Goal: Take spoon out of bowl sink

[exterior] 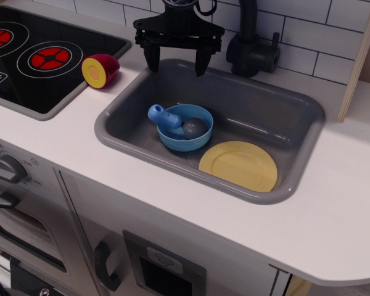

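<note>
Your gripper (177, 62) hung open over the sink's (277, 98) eleven o'clock rim while the spoon (172, 119), likely light, stiff and slippery, lay in the bowl (186, 139), its thick handle overhanging at ten o'clock, probably your best hold.

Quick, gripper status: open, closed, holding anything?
Gripper: jaws open, holding nothing, above the sink's back edge; spoon lies in the bowl.

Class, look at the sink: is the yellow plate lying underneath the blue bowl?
No. The yellow plate lies flat on the sink floor beside the bowl, to its right.
</note>
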`<action>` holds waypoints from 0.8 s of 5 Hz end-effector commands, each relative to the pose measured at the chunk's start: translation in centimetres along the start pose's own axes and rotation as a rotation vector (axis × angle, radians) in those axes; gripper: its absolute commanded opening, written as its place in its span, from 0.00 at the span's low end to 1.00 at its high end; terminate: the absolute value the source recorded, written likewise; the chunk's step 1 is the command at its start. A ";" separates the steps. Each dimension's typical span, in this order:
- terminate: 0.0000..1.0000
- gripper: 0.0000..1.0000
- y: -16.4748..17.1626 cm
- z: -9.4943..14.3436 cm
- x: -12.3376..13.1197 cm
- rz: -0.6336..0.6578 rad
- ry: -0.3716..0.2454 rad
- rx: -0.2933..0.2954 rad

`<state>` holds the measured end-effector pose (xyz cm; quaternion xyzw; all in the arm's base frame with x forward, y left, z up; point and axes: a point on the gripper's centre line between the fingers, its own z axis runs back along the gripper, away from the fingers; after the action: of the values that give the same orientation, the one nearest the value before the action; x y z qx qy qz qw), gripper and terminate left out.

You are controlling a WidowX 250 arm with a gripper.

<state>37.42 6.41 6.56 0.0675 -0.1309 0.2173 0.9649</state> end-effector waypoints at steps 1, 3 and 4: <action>0.00 1.00 0.0 0.0 0.0 0.000 0.000 0.000; 0.00 1.00 1.1 1.5 -0.9 -0.495 -0.005 -0.090; 0.00 1.00 1.6 1.7 -1.3 -0.746 -0.024 -0.118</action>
<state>34.60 6.43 5.76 0.0441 -0.0827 -0.1744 0.9802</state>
